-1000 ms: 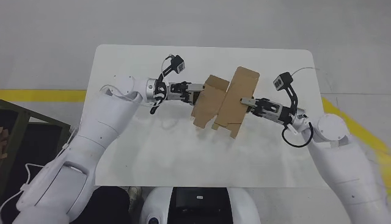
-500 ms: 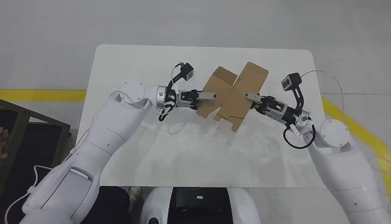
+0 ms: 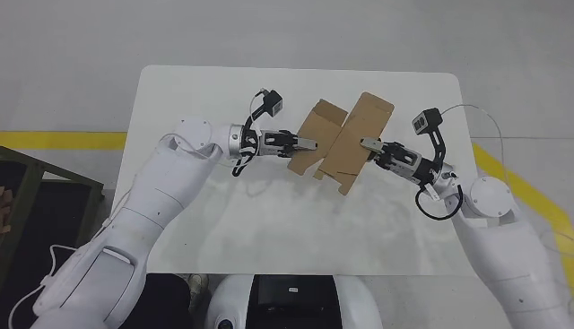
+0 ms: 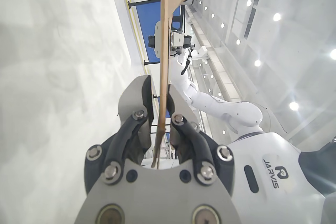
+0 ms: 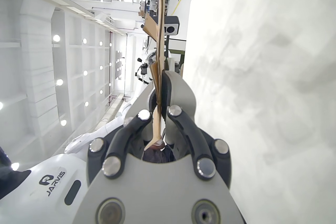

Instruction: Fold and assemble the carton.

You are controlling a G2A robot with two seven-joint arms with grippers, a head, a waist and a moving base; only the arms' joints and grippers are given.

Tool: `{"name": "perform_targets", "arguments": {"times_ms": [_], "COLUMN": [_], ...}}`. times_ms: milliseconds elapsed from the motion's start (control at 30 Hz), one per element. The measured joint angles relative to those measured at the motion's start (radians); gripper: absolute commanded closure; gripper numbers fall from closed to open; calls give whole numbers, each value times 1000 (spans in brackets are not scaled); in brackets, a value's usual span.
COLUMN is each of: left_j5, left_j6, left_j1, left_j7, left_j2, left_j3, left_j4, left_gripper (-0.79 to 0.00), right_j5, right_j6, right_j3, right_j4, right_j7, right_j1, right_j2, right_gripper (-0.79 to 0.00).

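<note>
A flat brown cardboard carton (image 3: 345, 141) hangs above the middle of the white table (image 3: 224, 221), held by my right gripper only. My left gripper (image 3: 305, 142) is closing on its near-left flap. My right gripper (image 3: 366, 144) is shut on the opposite edge. In the left wrist view the carton (image 4: 165, 38) runs edge-on between the fingers of the left gripper (image 4: 159, 88), with the right gripper (image 4: 173, 40) clamped on it farther along. In the right wrist view the carton (image 5: 160, 25) is also edge-on, pinched in the right gripper (image 5: 158, 83). Its flaps splay slightly at the far end.
A yellow floor line (image 3: 63, 139) runs past both sides of the table. A dark green crate (image 3: 27, 203) stands on the floor to the left.
Over the last second the right gripper carried the carton a little toward the table's far right, and the left arm stretched out. Since half a second ago almost nothing has moved.
</note>
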Motion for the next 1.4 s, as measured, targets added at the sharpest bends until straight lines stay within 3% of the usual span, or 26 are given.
{"name": "perform_targets", "arguments": {"times_ms": [267,600,733,900,1100,1400], "left_j5": [-2,-20,-30,-46,-87,-167], "left_j6": [5,42,46,46,46,45], "left_j1": [-10,-57,-61,-73,-112,-160], "left_j7": [-36,-309,-308,-308,-308,-308], "left_j2": [1,10,19,44,84,130], "left_j3": [-22,-19,17,95,212,303], "left_j4": [11,10,-28,-78,-127,-144], "left_gripper": [0,0,0,0,0,0], "right_j5": [53,192,192,206,194,190], "right_j6": [-66,-172,-162,-63,-48,-49], "right_j3": [23,50,48,23,-27,-116], "right_j4": [16,161,232,219,158,112], "right_j7": [53,423,547,649,664,664], "right_j1": [-3,64,104,140,143,152], "right_j2": [-2,5,9,14,21,48], "right_gripper": [-785,-785,-785,-785,-785,-785]}}
